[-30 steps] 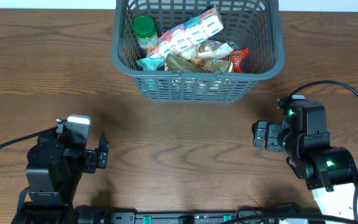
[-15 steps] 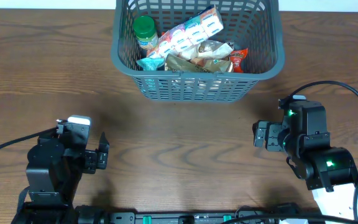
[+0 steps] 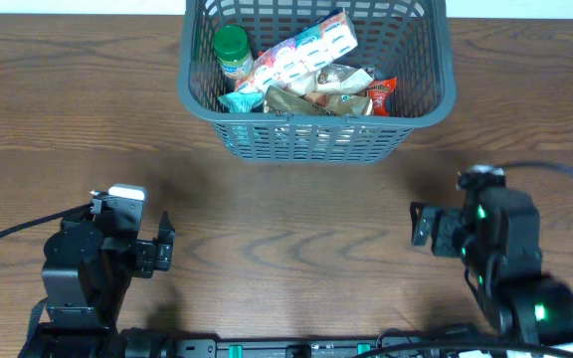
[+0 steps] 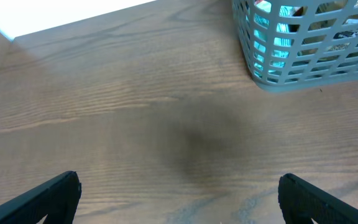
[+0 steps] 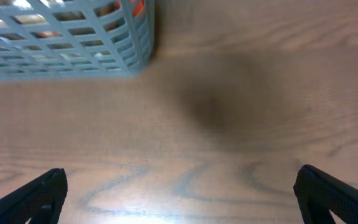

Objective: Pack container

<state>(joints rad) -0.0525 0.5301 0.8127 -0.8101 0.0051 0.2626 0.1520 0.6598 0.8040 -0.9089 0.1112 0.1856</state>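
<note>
The dark grey lattice container stands at the far middle of the table. Inside lie a green-lidded jar, a long pastel packet, a brown pouch and a red packet. My left gripper is open and empty over bare wood near the front left; its wrist view shows the container's corner at the upper right. My right gripper is open and empty near the front right; its wrist view shows the container at the upper left.
The wooden table stretches between the two arms and the container. Black cables run by the right arm and by the left arm. The table's front edge lies just in front of both arm bases.
My right arm has drawn back toward the front edge and slightly right. The left arm and the container's contents have not moved.
</note>
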